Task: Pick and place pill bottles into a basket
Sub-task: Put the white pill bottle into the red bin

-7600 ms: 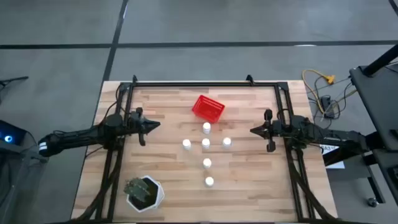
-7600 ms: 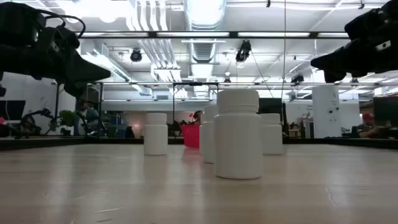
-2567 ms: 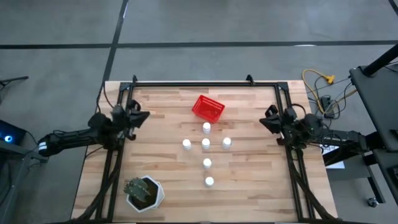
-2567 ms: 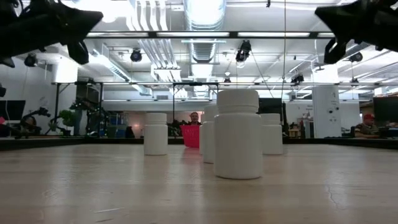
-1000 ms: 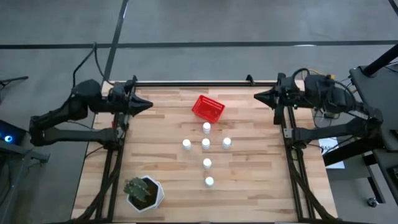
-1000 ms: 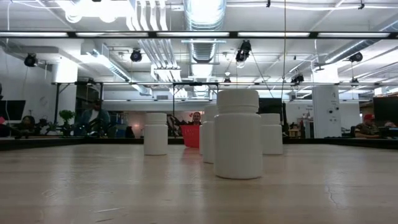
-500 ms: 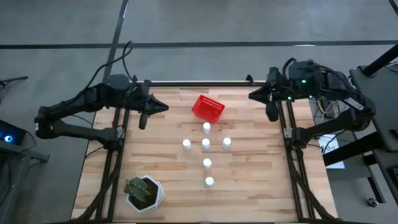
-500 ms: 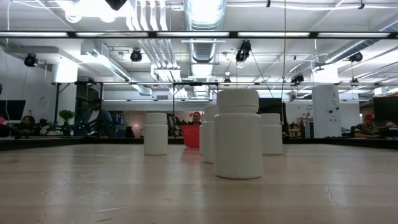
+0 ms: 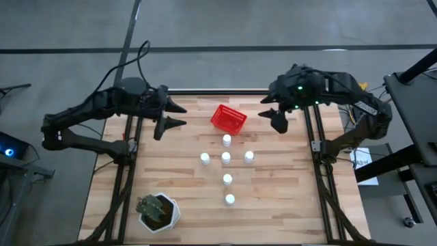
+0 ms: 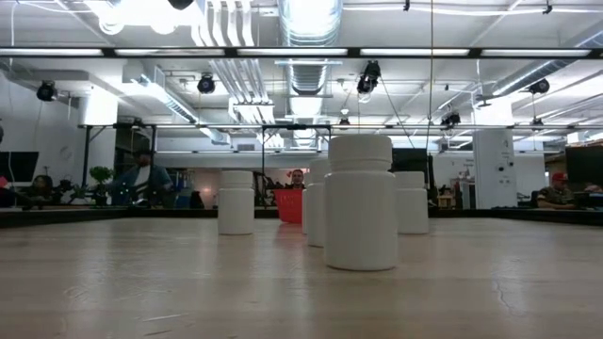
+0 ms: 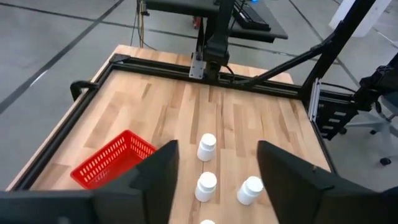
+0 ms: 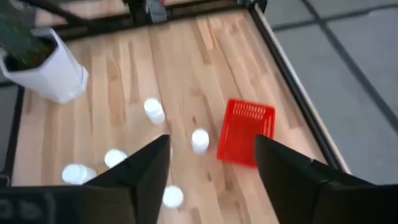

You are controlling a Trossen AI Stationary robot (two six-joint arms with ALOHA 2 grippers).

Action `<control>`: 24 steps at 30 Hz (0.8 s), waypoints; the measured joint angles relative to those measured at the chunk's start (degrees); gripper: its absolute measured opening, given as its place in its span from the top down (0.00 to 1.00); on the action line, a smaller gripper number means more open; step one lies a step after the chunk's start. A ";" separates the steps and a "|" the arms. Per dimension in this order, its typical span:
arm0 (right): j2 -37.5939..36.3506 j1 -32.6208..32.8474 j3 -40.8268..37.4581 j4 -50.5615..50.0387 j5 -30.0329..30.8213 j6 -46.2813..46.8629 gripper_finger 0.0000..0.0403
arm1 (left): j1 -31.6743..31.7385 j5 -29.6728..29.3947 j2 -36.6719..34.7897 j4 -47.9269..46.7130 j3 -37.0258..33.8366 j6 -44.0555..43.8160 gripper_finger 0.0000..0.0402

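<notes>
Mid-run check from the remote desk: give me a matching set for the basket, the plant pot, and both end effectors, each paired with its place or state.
Things:
1. red basket
2. white plant pot
3. left end effector
4. right end effector

Places or states:
A. open, above the table left of the basket
B. empty, at the far middle of the table
C. near left corner, holding a plant
D. open, above the table right of the basket

Pairs: 1-B, 2-C, 3-A, 4-D

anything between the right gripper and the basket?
No. In the high view the right gripper hangs open beside the basket, with only bare table between them. The bottles stand nearer the camera, off that line.
</notes>
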 joint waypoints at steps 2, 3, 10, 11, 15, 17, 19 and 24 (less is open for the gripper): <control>1.86 -0.12 1.12 -2.74 0.02 0.40 0.39 | 0.00 0.01 0.82 -0.03 -0.05 0.00 0.43; 2.84 -0.14 1.64 -3.88 0.06 0.85 0.37 | 0.00 0.01 1.18 -0.05 -0.10 0.02 0.41; 7.42 -0.10 2.49 -8.81 -0.44 -1.95 0.28 | 0.00 1.09 3.55 -0.03 -0.11 0.08 0.35; 7.78 -0.10 2.21 -9.45 -0.57 -2.29 0.28 | 0.00 1.09 3.58 -0.40 -0.15 0.27 0.35; 8.60 -0.19 0.16 -10.43 -0.50 -3.65 0.29 | 0.00 1.11 3.90 -4.28 -0.24 1.81 0.35; 8.61 -0.36 -0.91 -9.90 -0.48 -3.94 0.30 | 0.00 1.07 3.93 -6.23 -0.26 1.54 0.35; 8.49 -0.43 -1.78 -9.24 -0.44 -3.94 0.32 | 0.00 0.77 3.82 -5.83 -0.26 1.55 0.37; 7.21 -0.38 -4.71 -5.73 -0.31 -3.65 0.39 | -0.04 -3.58 2.63 -5.45 -0.32 2.04 0.50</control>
